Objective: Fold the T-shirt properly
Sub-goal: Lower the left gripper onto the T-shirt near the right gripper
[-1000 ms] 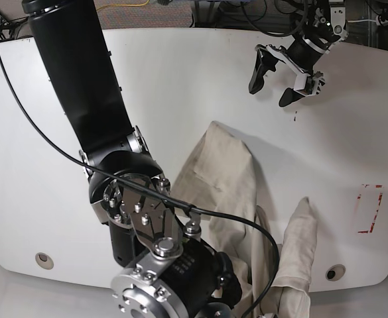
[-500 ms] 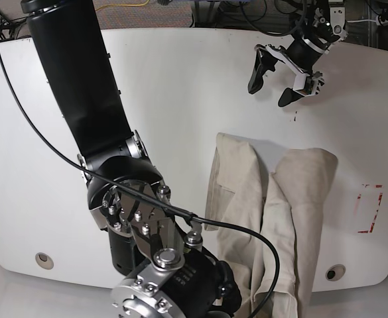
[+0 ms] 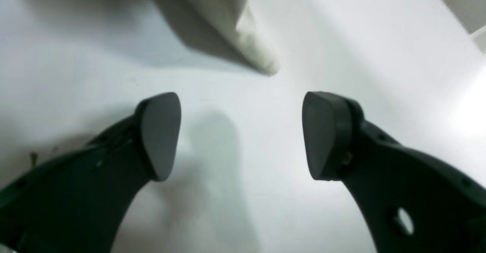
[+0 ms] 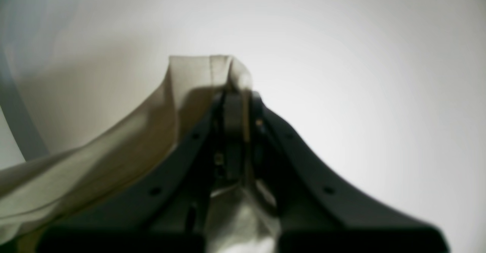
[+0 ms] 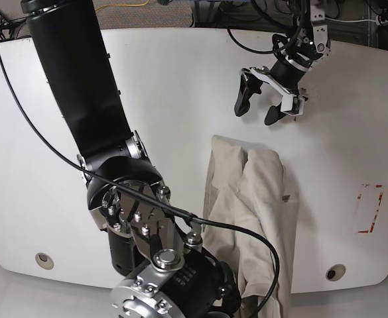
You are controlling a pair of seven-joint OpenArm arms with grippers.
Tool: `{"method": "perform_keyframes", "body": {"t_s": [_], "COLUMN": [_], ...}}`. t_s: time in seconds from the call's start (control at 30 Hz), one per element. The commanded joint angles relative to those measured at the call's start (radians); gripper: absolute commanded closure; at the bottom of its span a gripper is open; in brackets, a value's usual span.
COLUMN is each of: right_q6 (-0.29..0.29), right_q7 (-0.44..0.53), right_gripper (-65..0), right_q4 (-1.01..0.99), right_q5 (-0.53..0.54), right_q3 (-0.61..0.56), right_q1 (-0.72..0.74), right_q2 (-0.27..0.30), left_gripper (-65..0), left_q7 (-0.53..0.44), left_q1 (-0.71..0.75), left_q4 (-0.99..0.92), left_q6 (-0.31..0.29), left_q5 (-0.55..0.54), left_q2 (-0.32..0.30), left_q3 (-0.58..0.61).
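Hanging above the desk in the upper right of the base view, the left claw has its jaws wide apart and holds nothing, while the T-shirt lies just below it in the frame, a long bunched strip of beige cloth whose long axis runs from its top edge near the middle of the picture down to the desk's lower edge, where it spills over. In the left wrist view the shirt's nearest corner shows at the upper middle, ahead of the open claw and apart from it, with bare desk between. The right claw is clamped together on a fold of the shirt, which drapes away to the lower left of the right wrist view; in the base view that arm's bulky wrist fills the lower left and covers the grip itself. The left claw is judged the one free to reach the shirt's top edge, and nothing stands between them. A red marking sits at the right, well apart from the cloth.
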Motion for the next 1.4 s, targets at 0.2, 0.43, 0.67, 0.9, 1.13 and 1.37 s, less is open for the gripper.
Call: {"method": "perform_keyframes", "body": {"t_s": [0.2,0.43,0.67,0.9,1.13,1.37], "right_q6": [-0.012,-0.012,-0.012,-0.012,-0.012,-0.012], "right_q7": [0.017,0.015,0.015,0.015,0.015,0.015], "right_gripper": [0.0,0.0,0.0,0.0,0.0,0.0], "right_q4": [0.004,0.004,0.004,0.004,0.004,0.004], "right_q5": [-0.011,-0.011,-0.011,-0.011,-0.011,-0.014], "right_q3": [0.005,0.005,0.005,0.005,0.005,0.005], "right_q1": [0.037,0.037,0.037,0.035,0.023,0.005], "right_q2": [-0.005,-0.005,-0.005,-0.005,-0.005,-0.005], "left_gripper": [-46.5,-46.5,-46.5,-46.5,-46.2,-44.3], "left_q7": [-0.027,-0.027,-0.027,-0.027,-0.027,-0.027], "left_q1": [-0.097,-0.168,-0.261,-0.330,-0.361,-0.363], "left_q4": [-0.078,-0.150,-0.274,-0.372,-0.395,-0.389], "left_q6": [-0.007,-0.007,0.007,0.064,0.064,0.064], "left_q5": [0.114,0.124,0.124,0.118,0.117,0.117], "left_q2": [0.089,0.110,0.110,0.110,0.110,0.110], "left_q3": [-0.001,-0.001,-0.001,0.055,0.105,0.133]}}
